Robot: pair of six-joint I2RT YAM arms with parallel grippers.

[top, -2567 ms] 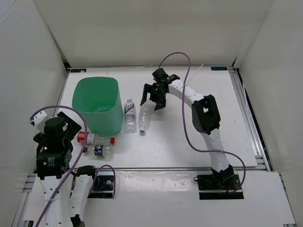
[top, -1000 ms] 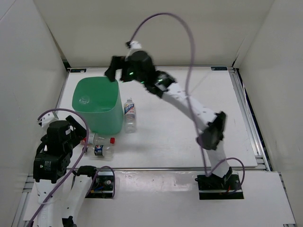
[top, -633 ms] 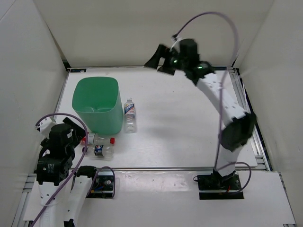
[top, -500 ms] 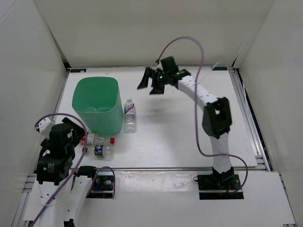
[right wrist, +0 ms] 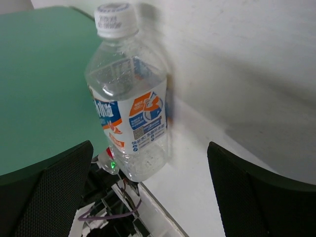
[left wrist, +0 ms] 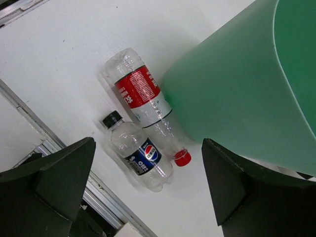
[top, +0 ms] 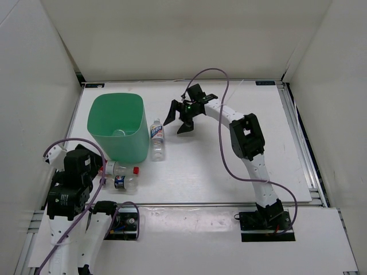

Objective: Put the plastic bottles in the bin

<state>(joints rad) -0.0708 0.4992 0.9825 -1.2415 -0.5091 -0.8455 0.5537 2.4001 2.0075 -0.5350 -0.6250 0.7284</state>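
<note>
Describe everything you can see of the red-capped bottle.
The red-capped bottle is small, clear plastic, with a red label round its middle and the cap on. It lies on its side on the white table, along the foot of the green bin, perhaps touching it. The blue-label bottle lies close beside its neck end.

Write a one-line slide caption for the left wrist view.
Left end effector, open, above the red-label bottle and blue-label bottle lying beside the bin.
</note>
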